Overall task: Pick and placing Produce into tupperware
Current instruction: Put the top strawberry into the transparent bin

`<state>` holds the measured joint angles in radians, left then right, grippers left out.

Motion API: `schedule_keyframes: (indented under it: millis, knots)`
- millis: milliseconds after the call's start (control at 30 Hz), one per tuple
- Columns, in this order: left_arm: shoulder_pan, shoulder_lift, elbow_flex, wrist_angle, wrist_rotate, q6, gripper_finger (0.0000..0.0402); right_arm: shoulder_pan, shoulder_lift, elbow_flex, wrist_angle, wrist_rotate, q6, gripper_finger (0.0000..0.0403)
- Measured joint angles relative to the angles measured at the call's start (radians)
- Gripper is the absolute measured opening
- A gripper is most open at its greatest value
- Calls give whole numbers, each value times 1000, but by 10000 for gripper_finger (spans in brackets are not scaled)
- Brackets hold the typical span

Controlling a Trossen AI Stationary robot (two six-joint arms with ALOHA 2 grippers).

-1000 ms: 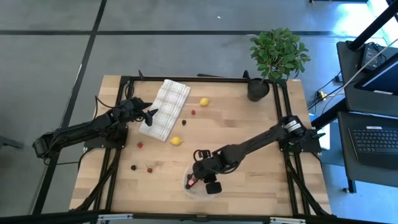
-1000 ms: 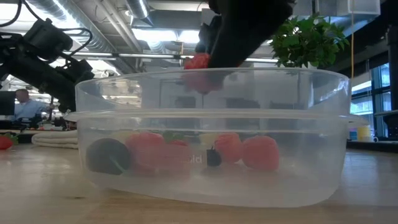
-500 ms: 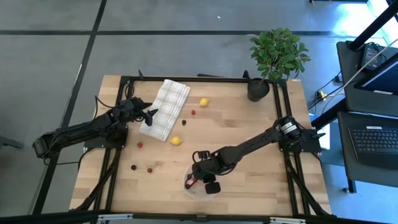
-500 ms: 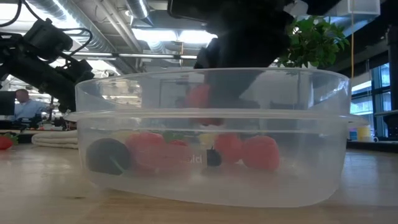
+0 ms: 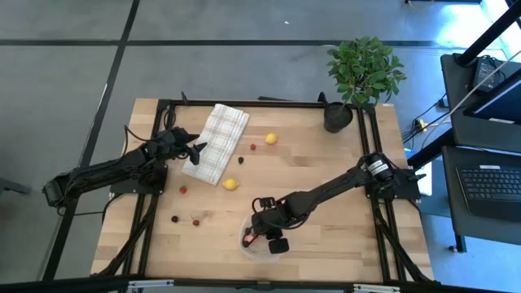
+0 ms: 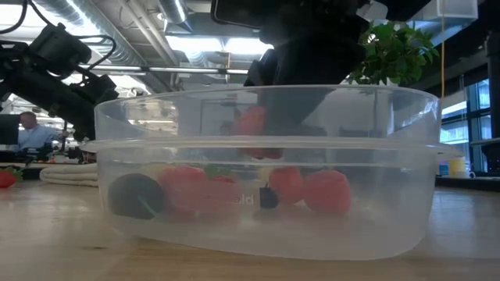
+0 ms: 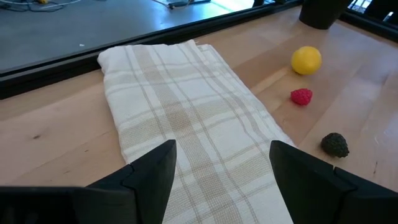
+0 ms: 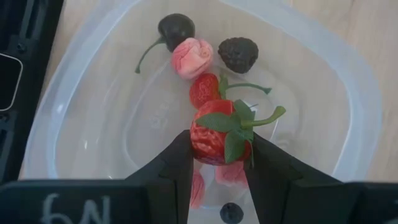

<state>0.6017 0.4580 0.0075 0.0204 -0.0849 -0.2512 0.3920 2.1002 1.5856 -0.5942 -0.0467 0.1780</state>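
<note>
- The right gripper point(image 8: 217, 163) is down inside the clear bowl point(image 5: 247, 244), near the front edge of the table point(image 5: 326, 244); its two fingers are squeezed on a red strawberry point(image 8: 219, 135) with green leaves (the berry hangs just above the other fruit)
- In the bowl lie a dark cherry point(image 8: 176, 27) with a stem, a pink berry point(image 8: 191, 56) touching it, a black berry point(image 8: 238, 53) beside that, and a smaller red strawberry point(image 8: 205, 90) just under the held one; a tiny dark ball point(image 8: 231, 213) sits low in the right wrist view
- From the low view the bowl point(image 6: 266, 172) fills the picture; red fruit and one dark round piece rest on its bottom
- The left gripper point(image 7: 221, 165) waits at the left side of the table, over the near end of the checked cloth point(image 7: 186, 124); its fingers are wide apart and hold nothing
- On the wood right of the cloth are a yellow lemon point(image 7: 306, 60), a pink raspberry point(image 7: 301, 96) and a blackberry point(image 7: 336, 144)
- A second lemon point(image 5: 231, 184) lies near the cloth's front corner; one red berry point(image 5: 183, 190) and two small pieces point(image 5: 185, 219) lie left of the bowl
- A potted plant point(image 5: 362, 73) stands at the far right corner
</note>
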Motion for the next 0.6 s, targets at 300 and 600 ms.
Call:
schedule_keyframes:
  millis: [300, 600]
  knots:
    - [0, 0, 0, 0, 0, 0, 250, 0, 0, 0, 7, 0, -1, 123]
    - [0, 0, 0, 0, 0, 0, 250, 0, 0, 0, 10, 0, -3, 123]
